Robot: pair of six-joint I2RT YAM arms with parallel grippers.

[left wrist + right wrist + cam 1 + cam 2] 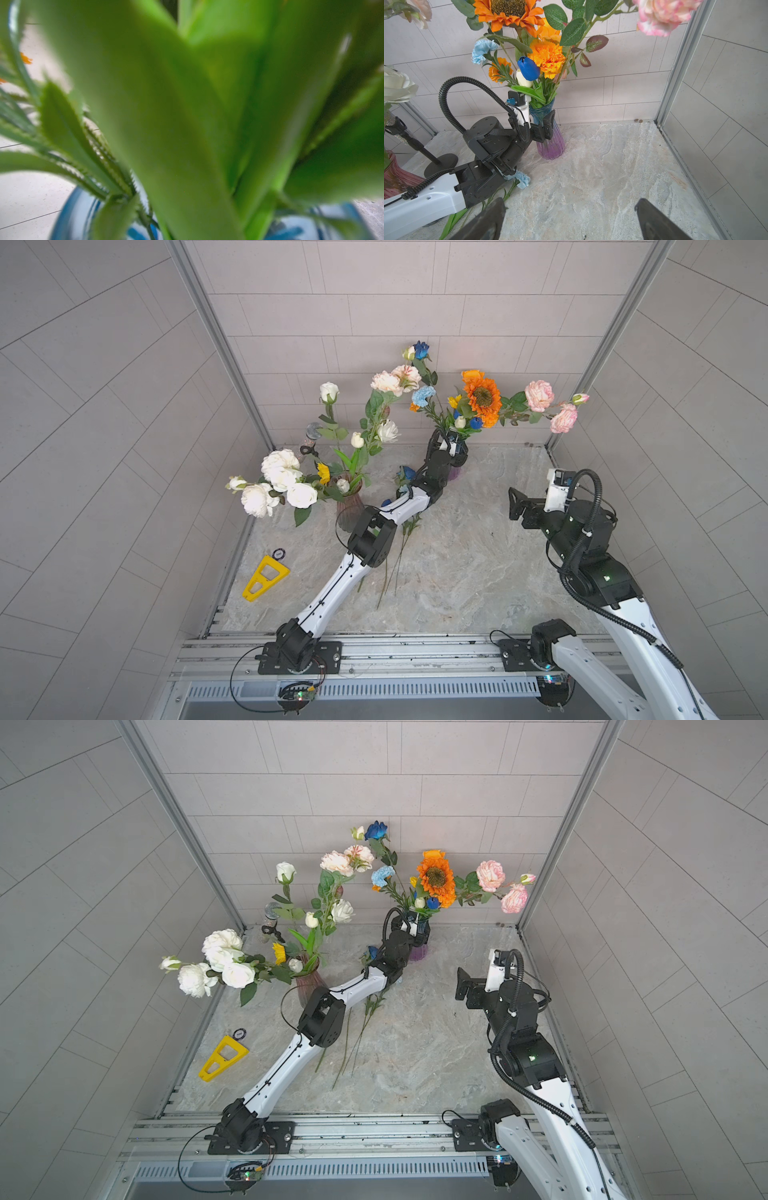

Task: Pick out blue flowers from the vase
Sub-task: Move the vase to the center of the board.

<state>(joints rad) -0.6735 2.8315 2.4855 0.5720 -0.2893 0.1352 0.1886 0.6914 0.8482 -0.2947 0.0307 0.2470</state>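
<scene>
Left fingers [548, 123] straddle the blue-and-purple ribbed glass vase [551, 145], grip unclear, right fingers [654, 221] apart: a shove could topple it.

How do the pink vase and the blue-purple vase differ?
The pink vase holds mostly white blooms, the blue-purple vase mixed colours. The left gripper is at the blue-purple vase's neck, not the pink vase's. Both are ribbed and upright.
</scene>
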